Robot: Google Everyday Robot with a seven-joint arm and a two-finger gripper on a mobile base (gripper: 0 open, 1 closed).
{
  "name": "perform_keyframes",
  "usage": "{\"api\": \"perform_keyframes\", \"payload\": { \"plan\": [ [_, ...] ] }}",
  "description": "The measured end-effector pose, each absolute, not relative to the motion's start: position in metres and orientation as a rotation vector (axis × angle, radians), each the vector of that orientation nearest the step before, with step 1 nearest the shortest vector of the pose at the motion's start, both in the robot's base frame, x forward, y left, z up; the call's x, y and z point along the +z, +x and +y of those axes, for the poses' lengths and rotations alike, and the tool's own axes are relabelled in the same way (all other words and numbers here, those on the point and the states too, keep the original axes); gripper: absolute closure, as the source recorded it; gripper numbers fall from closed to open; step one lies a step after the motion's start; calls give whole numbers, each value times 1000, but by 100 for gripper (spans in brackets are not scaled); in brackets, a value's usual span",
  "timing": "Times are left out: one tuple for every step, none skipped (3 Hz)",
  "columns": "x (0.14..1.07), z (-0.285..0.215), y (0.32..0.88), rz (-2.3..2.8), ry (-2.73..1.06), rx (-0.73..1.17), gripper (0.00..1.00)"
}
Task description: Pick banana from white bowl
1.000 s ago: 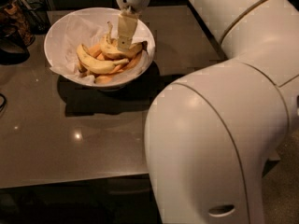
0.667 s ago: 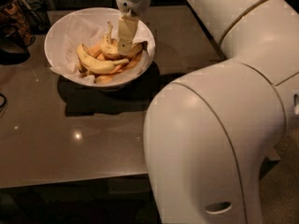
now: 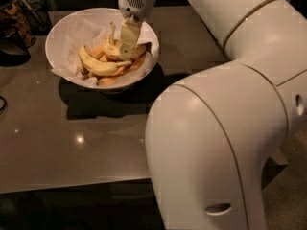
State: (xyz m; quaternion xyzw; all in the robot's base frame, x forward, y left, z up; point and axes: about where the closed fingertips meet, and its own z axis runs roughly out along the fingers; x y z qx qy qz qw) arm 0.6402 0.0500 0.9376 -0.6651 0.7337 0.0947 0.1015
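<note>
The white bowl (image 3: 62, 37), lined with crumpled white paper, stands on the dark table at the upper left. Several yellow bananas (image 3: 98, 66) lie piled in its right half, one stem pointing up. My gripper (image 3: 127, 49) hangs down from the white wrist into the bowl's right side. Its tip is down among the bananas, touching the top of the pile. The part of the pile behind the gripper is hidden.
The dark tabletop (image 3: 72, 138) reaches from the bowl to a front edge at the lower left. Dark objects (image 3: 17, 18) stand at the far left by the bowl. My large white arm (image 3: 216, 138) fills the right side of the view.
The gripper has sunk slightly lower onto the banana pile. The bowl and bananas have not visibly moved.
</note>
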Motion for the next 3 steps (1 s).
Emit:
{"api": "perform_keyframes", "payload": {
  "plan": [
    [934, 50, 641, 2173, -1963, 296, 39],
    [934, 48, 641, 2176, -1966, 286, 58],
    [935, 47, 641, 2181, -1970, 268, 81]
  ]
}}
